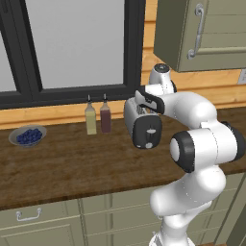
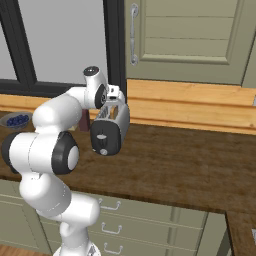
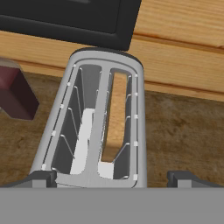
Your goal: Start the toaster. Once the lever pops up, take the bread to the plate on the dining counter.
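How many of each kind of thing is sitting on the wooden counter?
Bottles: 2, yellowish and dark red
Toaster: 1
Bread slice in the toaster: 1
Bowl of blueberries: 1
Total: 5

A long dark-brown wood-grain kitchen counter (image 1: 67,168) carries the scene, with sage-green panelled drawers with curved metal handles (image 1: 29,215) below it. Behind the counter runs a band of pale orange wooden wall planks (image 2: 200,107), and above that a large black-framed window with a flat grey pane (image 1: 72,43). A sage-green wall cupboard with a long metal handle (image 2: 190,40) hangs above the counter, just beside the window.
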Controlling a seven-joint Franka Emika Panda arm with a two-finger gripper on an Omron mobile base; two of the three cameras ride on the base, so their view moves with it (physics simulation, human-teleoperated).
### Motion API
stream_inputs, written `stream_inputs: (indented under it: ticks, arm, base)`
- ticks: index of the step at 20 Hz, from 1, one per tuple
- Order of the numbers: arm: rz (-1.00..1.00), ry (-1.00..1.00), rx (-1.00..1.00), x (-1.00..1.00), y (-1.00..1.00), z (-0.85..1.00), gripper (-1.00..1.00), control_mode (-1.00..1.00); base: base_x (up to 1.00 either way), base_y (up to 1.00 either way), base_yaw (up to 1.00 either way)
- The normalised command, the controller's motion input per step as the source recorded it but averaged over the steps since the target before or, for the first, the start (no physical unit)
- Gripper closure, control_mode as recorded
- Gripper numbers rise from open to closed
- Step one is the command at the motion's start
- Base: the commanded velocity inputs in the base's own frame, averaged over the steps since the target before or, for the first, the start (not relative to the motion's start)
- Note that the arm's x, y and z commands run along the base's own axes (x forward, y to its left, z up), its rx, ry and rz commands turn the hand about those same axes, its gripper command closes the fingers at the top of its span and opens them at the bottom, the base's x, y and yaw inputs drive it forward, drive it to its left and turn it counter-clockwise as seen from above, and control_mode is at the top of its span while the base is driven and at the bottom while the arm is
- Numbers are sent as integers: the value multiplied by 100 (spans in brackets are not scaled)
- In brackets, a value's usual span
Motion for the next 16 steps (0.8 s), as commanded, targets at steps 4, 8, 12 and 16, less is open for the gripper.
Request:
stream_inputs:
  ticks: [4, 8, 12, 16]
  arm:
    - [0, 0, 0, 0, 0, 0, -100, -100]
    - [0, 0, 0, 0, 0, 0, -100, -100]
    - [0, 0, 0, 0, 0, 0, -100, -100]
    - [0, 0, 0, 0, 0, 0, -100, -100]
  base:
    - [0, 0, 0]
    - [0, 0, 0]
    - [0, 0, 0]
    - [0, 0, 0]
